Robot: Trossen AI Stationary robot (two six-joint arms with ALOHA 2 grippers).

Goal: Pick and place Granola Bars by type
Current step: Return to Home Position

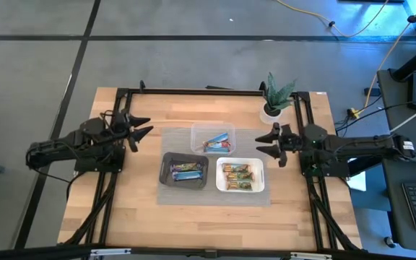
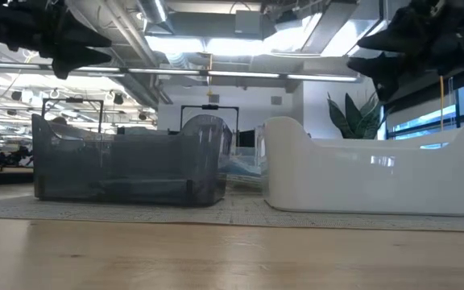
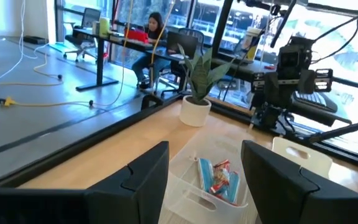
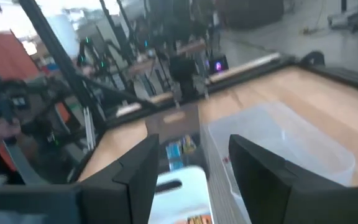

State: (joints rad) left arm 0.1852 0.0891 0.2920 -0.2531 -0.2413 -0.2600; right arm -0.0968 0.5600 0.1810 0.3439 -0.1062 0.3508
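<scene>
Light wooden counter (image 1: 132,217), grey woven mat (image 1: 215,198) at its centre. Three trays on the mat, close together.

- Clear plastic rectangular tray (image 1: 194,129): far side of the mat. It holds red-and-blue wrapped granola bars (image 1: 218,143), lying flat on its floor.
- Black rectangular tray (image 1: 166,158): near side, toward the left arm. It holds blue and green wrapped granola bars (image 1: 187,172).
- White rectangular tray (image 1: 220,162): near side, just beside the black one, toward the right arm. It holds green, brown and orange wrapped granola bars (image 1: 239,176), lying side by side.

No bar lies loose on the mat or the counter in the high view.

Left tool (image 1: 147,127): off the mat's left edge and well apart from the trays. It is raised above the counter, high in the low view. Fingers spread, nothing between them.

Right tool (image 1: 259,144): off the mat's right edge, near the clear and white trays but touching neither, also raised. Fingers spread, empty. The two tools point toward each other across the trays.

Small potted green plant in a white pot (image 1: 276,99): far right corner of the counter, behind the right arm.

Room beyond, in the left wrist view: a person seated at a desk (image 3: 151,36).
</scene>
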